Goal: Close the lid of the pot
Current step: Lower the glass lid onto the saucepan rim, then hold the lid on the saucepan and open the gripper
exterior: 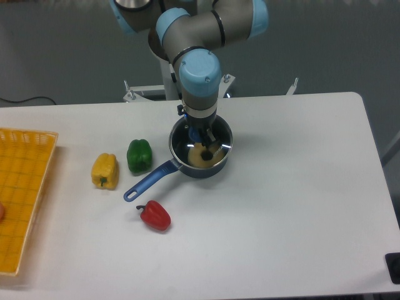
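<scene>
Gripper point(205, 139) holds lid point(215, 140) by its knob, jaws pinching it, centred over pot point(187, 165) nr desk's back edge. Rim looks about lined up w/ pot rim — prob so it seats flat.

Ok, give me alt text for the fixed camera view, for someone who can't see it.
A robot arm's hand holds the glass lid over the navy pot on a white table. Green, yellow and red peppers lie left of it, beside a yellow basket.

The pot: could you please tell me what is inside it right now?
Through the glass lid a pale yellowish patch shows on the floor of the pot; what it is I cannot tell. The gripper and arm cover the pot's far side.
</scene>
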